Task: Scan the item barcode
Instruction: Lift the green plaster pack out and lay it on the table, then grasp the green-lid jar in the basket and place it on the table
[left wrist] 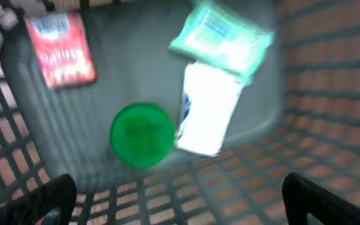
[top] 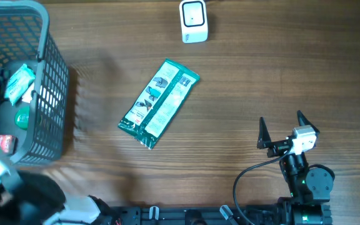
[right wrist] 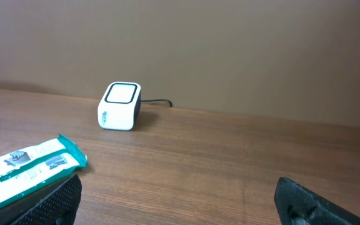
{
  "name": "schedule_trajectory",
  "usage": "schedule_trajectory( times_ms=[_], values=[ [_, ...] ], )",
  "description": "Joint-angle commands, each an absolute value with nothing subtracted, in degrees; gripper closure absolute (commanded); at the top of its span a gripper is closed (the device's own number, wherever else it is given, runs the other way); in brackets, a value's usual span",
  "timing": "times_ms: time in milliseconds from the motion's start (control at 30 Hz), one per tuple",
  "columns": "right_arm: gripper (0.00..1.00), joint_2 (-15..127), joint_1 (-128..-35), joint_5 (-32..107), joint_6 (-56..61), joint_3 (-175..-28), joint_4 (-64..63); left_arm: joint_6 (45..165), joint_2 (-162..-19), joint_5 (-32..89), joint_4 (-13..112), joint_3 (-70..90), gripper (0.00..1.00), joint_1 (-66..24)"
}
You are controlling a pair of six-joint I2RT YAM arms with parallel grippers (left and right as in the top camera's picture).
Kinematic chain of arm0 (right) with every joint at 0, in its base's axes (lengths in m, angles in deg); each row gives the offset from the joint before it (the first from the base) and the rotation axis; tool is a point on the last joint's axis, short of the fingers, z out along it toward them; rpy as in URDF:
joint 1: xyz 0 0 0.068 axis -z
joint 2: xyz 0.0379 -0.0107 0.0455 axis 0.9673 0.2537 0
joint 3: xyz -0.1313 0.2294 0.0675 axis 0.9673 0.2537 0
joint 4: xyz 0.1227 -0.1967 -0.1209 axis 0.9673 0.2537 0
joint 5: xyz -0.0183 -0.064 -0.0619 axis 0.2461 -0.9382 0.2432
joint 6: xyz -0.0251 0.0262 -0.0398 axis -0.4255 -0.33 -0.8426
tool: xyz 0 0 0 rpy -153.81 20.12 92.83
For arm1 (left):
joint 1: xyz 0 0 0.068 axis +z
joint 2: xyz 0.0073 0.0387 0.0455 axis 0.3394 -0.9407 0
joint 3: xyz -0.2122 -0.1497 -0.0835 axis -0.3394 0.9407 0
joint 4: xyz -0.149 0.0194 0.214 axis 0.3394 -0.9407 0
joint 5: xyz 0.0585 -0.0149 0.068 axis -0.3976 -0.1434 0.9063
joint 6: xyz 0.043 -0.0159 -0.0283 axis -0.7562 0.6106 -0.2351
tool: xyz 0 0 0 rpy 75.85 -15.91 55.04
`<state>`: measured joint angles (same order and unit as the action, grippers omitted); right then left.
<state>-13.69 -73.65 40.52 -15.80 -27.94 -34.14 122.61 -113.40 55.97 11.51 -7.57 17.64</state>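
The item, a flat teal and white packet point(top: 159, 103), lies slantwise on the wooden table in the middle of the overhead view. Its end shows at the lower left of the right wrist view point(right wrist: 24, 165). The white barcode scanner point(top: 194, 20) stands at the table's far edge, also seen from the right wrist point(right wrist: 119, 106). My right gripper point(top: 281, 119) hovers open at the lower right, well apart from the packet, with nothing between its fingers point(right wrist: 179, 200). My left gripper point(left wrist: 180, 200) is open and empty above the inside of the basket.
A grey mesh basket point(top: 49, 94) stands at the table's left edge. Inside it lie a red packet point(left wrist: 61, 50), a green round lid point(left wrist: 142, 134), a white pack point(left wrist: 208, 112) and a pale green pouch point(left wrist: 220, 34). The left arm reaches over it.
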Motion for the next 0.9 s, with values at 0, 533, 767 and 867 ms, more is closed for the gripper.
schedule_trajectory(
  times_ms=[0, 533, 767, 867],
  values=[
    [0.0, -13.8, -73.9, 40.0, -16.5, -27.9, -34.3, 123.6, -120.8, 54.2, 9.3, -7.6, 0.0, 17.2],
    [0.0, -13.8, -73.9, 40.0, -16.5, -27.9, -34.3, 123.0, -128.0, 55.2, 24.5, 11.3, 0.0, 17.0],
    [0.0, -13.8, -73.9, 40.0, -16.5, -27.9, -34.3, 120.1, -127.9, 57.3, 26.3, 12.4, 0.43, 17.0],
    [0.0, -13.8, -73.9, 40.0, -16.5, -27.9, -34.3, 118.1, -127.7, 57.4, 24.9, 9.7, 0.5, 17.0]
  ],
)
